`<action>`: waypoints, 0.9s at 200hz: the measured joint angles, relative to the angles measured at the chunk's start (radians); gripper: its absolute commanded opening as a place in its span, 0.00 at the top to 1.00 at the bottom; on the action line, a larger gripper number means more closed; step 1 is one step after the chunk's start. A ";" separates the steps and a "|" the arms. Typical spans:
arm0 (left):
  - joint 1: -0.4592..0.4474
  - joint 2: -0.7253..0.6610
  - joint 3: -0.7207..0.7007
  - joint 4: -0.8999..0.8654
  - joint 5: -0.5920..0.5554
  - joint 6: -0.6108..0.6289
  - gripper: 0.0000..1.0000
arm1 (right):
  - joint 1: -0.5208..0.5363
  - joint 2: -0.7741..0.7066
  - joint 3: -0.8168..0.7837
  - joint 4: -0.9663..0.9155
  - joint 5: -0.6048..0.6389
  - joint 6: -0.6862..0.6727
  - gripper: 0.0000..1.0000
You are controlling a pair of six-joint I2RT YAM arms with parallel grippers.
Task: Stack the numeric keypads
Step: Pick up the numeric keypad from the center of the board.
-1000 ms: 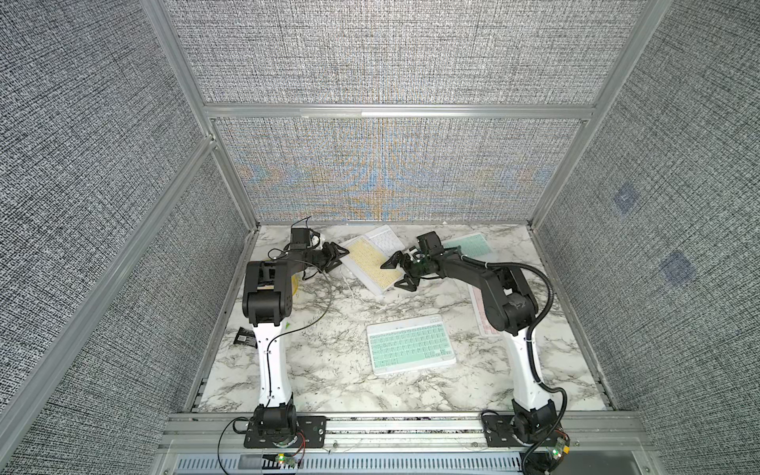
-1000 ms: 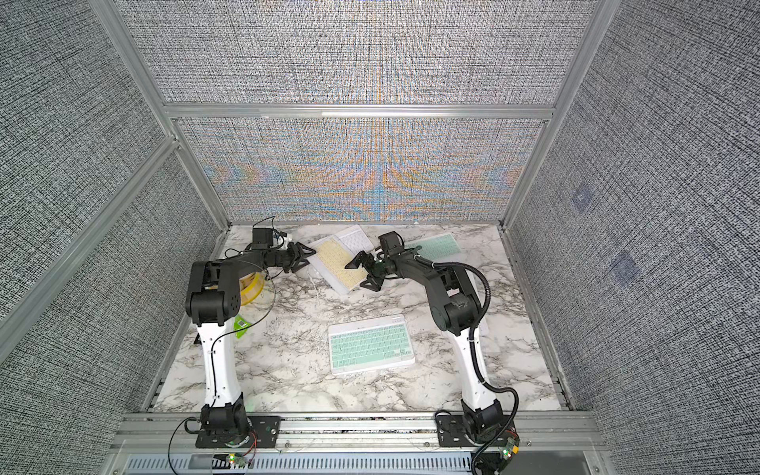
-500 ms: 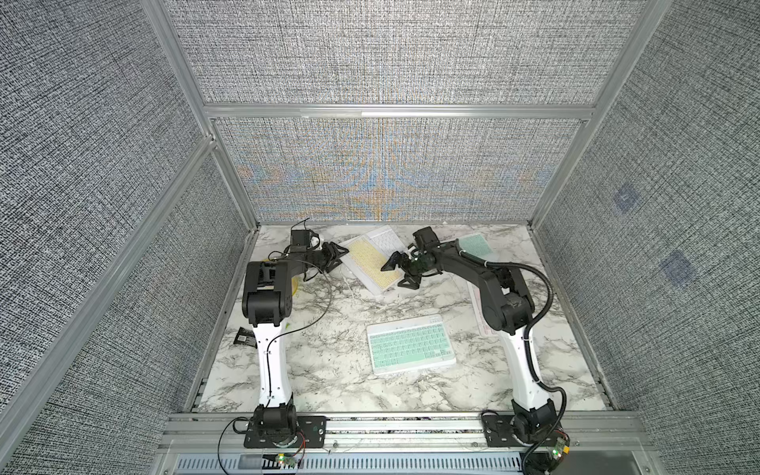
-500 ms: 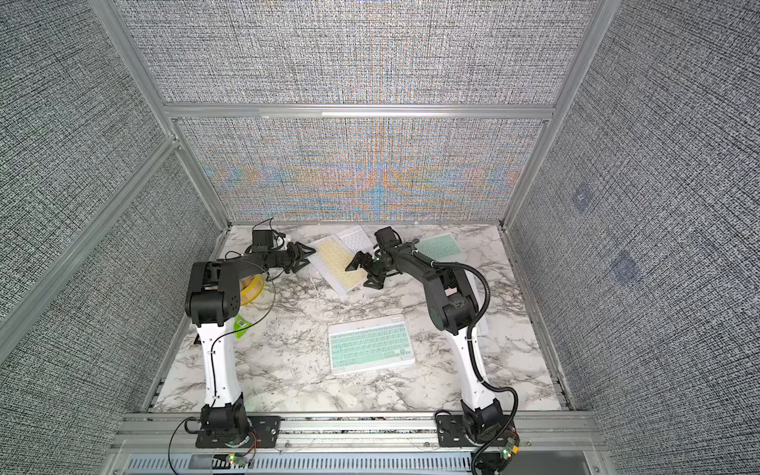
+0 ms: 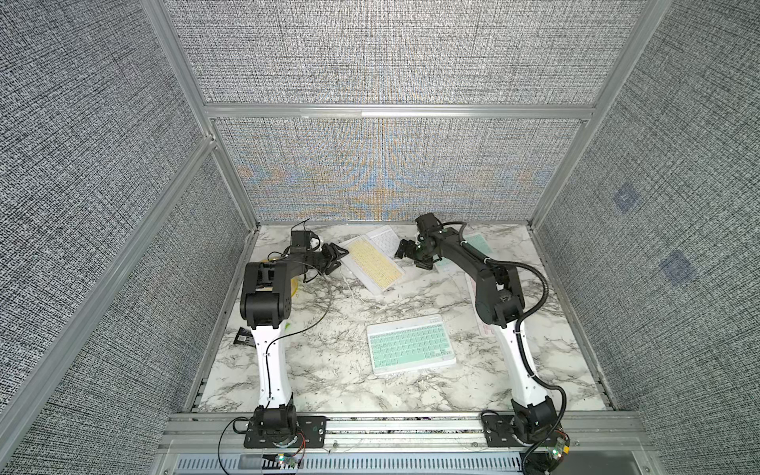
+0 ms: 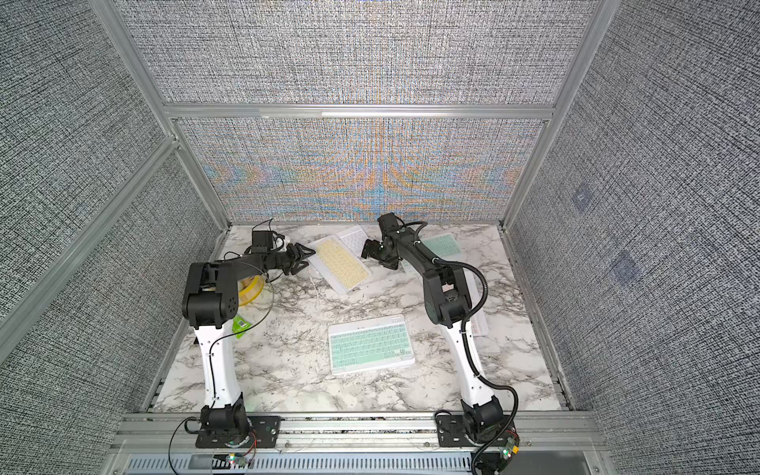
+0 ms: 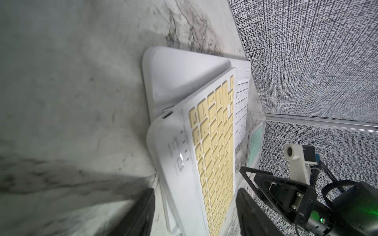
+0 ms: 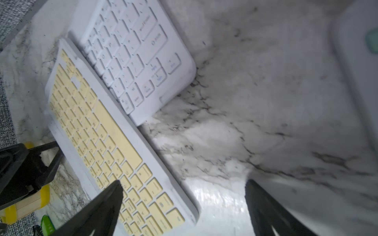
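**Jaws spread on both arms; yellow keypad's end between the left pair**

Jaws of the left gripper (image 7: 194,214): spread, straddling the short end of the yellow keypad (image 5: 372,265). The left wrist view shows a gap on each side. Placed as it was a second ago.

Jaws of the right gripper (image 5: 412,257): wide apart over the table. It has moved up the frame since a second ago and now hangs just right of the white keypad (image 5: 384,237).

Keypads:
- The yellow keypad sits upper middle in both top views. It is angled, lapping over the white keypad and the second white keypad (image 7: 173,81), which lies smooth side up. Unmoved.
- The mint keypad (image 5: 411,343) lies flat at centre frame, apart from the rest.
- The second mint keypad (image 6: 442,245) is at the table's upper right, partly behind the right arm.
- The pink keypad (image 6: 480,323) is mostly hidden under that arm.

Writing: key legends on the white and yellow keypads are too blurred to read.

Surface: marble-pattern table (image 5: 329,370), white with grey veins.

Room: grey woven wall panels (image 5: 82,164) in aluminium framing.
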State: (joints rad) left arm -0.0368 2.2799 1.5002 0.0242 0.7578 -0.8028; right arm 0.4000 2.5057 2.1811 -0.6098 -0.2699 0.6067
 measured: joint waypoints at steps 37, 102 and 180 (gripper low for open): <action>-0.001 -0.004 -0.006 -0.005 0.000 0.014 0.34 | 0.038 0.063 0.069 0.082 -0.083 -0.018 0.05; -0.002 0.000 0.005 -0.022 0.002 0.019 0.34 | 0.138 0.113 0.093 0.189 -0.199 -0.008 0.05; 0.000 0.008 -0.013 0.013 -0.003 -0.028 0.61 | 0.136 0.116 0.084 0.217 -0.228 0.043 0.06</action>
State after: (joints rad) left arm -0.0372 2.2883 1.4872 0.0368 0.7547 -0.8307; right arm 0.5362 2.6213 2.2646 -0.3931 -0.4976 0.6502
